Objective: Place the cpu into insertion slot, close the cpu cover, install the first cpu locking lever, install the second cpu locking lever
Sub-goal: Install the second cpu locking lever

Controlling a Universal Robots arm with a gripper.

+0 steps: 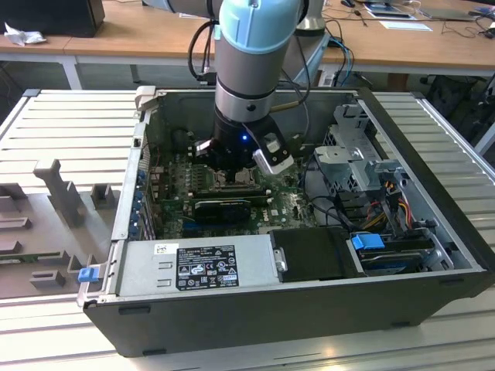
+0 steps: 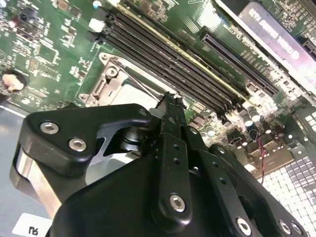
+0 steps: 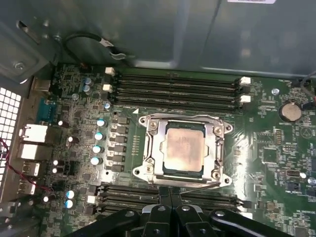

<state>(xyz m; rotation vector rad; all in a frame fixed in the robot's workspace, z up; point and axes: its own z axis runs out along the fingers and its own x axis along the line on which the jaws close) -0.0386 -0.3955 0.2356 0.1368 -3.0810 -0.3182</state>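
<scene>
cpu (image 3: 184, 148) seated in insertion slot (image 3: 163, 169) w/ cpu cover (image 3: 215, 148) down over it, window framing chip | thin wire lever (image 3: 197, 187) runs along socket edge nearest end effector (image 3: 170, 203) | end effector fingers pressed together, holding nothing, tips just beside that lever, socket straight ahead of tips | exterior view: end effector (image 1: 232, 166) low inside pc case (image 1: 309, 309), over the board.

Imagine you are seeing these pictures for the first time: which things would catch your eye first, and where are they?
The arm plunging into the open computer case dominates the exterior view. In the first wrist view, the pale cpu sits in the insertion slot with the cpu cover closed around it, memory slots on either side. The gripper, shut, sits at the socket's edge by a thin lever wire.
</scene>
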